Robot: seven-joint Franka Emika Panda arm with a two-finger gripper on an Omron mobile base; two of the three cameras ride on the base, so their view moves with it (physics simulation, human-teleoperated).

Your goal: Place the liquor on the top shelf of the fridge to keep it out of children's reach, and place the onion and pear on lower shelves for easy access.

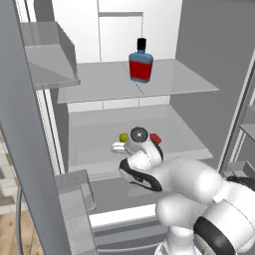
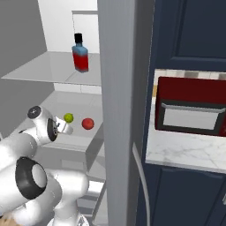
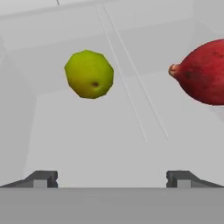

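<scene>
Hand view: the tool point(image 3: 111, 179) is seen with its tips spread wide and nothing held between them, facing the pear point(image 3: 89, 73) and the onion point(image 3: 204, 72), which are set apart on a lower shelf point(image 1: 99, 137) of the fridge point(image 1: 199, 45). From the left base view, the liquor point(image 1: 141, 62) is seen upright near the middle of the top shelf point(image 1: 169, 79). From the right base view, dark navy cabinets point(image 2: 194, 26) and a marbled surface point(image 2: 185, 152) carrying a red appliance point(image 2: 192, 106) are seen beside the fridge.

The onion point(image 3: 204, 72) runs off the hand view's right edge. In the left base view the arm's wrist covers parts of the pear point(image 1: 123, 137) and onion.
</scene>
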